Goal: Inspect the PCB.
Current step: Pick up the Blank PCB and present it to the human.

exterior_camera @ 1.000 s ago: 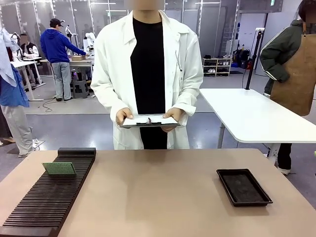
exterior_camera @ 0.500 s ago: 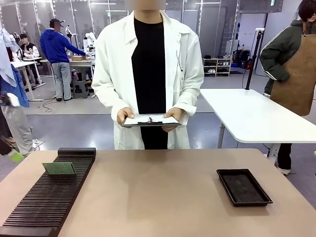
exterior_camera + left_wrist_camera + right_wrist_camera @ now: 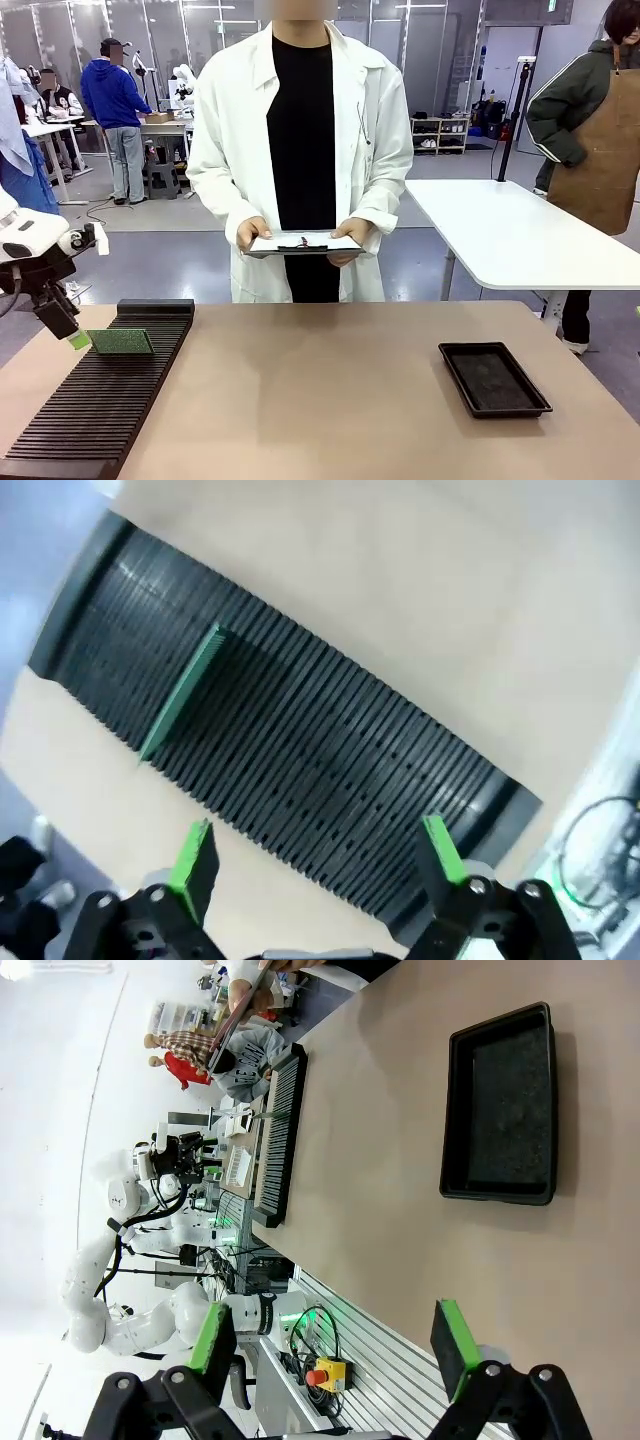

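The left gripper (image 3: 318,855) hangs empty, fingers spread wide, by the left edge of the black slotted rack (image 3: 100,410). The right gripper (image 3: 332,1348), equally spread, holds nothing above the table (image 3: 320,400). The PCB (image 3: 120,341) stands on edge in a slot toward the rack's far end, near the left gripper; beyond, a person holds a clipboard (image 3: 303,244).

Tan counter (image 3: 320,400) ran across the foreground. Well beyond the left hand (image 3: 77,339), grey floor (image 3: 150,255) stretched to glazed partition walls (image 3: 160,35) and a cluttered workbench (image 3: 165,127). Far across from that hand stood a white table (image 3: 520,240), with a low shelf rack (image 3: 440,135) behind it. Light was bright and even.
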`<action>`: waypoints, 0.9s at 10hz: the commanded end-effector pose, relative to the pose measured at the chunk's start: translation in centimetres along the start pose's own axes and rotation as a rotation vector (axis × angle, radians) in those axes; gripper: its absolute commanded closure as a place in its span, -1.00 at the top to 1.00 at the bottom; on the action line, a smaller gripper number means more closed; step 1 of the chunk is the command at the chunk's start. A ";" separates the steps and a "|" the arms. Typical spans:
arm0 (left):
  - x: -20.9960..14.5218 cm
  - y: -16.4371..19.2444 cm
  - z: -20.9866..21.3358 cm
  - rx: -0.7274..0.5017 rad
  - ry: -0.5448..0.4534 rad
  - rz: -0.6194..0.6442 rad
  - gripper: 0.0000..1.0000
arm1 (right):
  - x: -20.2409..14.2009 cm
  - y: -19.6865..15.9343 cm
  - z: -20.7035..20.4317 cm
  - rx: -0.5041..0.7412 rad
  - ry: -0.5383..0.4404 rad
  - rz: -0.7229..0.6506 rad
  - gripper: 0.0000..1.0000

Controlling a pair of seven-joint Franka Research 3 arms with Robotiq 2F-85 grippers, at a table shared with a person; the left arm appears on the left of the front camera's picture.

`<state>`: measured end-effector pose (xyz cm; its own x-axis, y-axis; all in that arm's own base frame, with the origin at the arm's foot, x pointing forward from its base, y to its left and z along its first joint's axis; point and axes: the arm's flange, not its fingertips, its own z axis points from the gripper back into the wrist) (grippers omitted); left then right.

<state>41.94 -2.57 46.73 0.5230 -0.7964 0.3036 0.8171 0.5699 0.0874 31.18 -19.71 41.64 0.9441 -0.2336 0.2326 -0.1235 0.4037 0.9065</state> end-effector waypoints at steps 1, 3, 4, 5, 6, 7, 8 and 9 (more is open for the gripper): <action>-0.2 0.1 0.0 -0.004 0.007 -0.004 1.00 | 0.1 0.1 0.1 0.009 -0.002 0.003 1.00; -0.2 0.1 0.0 -0.004 0.007 -0.004 1.00 | 0.1 0.1 0.1 0.009 -0.002 0.003 1.00; -0.1 0.0 0.0 -0.007 -0.005 0.001 1.00 | 0.1 0.1 0.1 0.009 -0.002 0.003 1.00; -0.1 -0.2 -0.3 -0.011 0.067 -0.101 1.00 | 0.1 0.1 0.1 0.009 -0.002 0.003 1.00; -0.1 0.8 -0.4 0.002 0.079 -0.217 1.00 | 0.1 0.1 0.1 0.009 -0.002 0.003 1.00; -0.2 1.8 -0.9 -0.008 0.071 -0.306 1.00 | 0.1 0.1 0.1 0.009 -0.002 0.003 1.00; -0.2 2.8 -1.6 -0.006 0.077 -0.387 1.00 | 0.1 0.1 0.1 0.009 -0.002 0.003 1.00; -0.3 4.2 -2.7 0.018 0.082 -0.465 1.00 | 0.1 0.1 0.1 0.009 -0.002 0.003 1.00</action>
<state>43.68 -1.53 45.05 0.2072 -0.9636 0.1687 0.9572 0.2354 0.1687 31.20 -19.70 41.62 0.9444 -0.2329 0.2319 -0.1229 0.4040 0.9065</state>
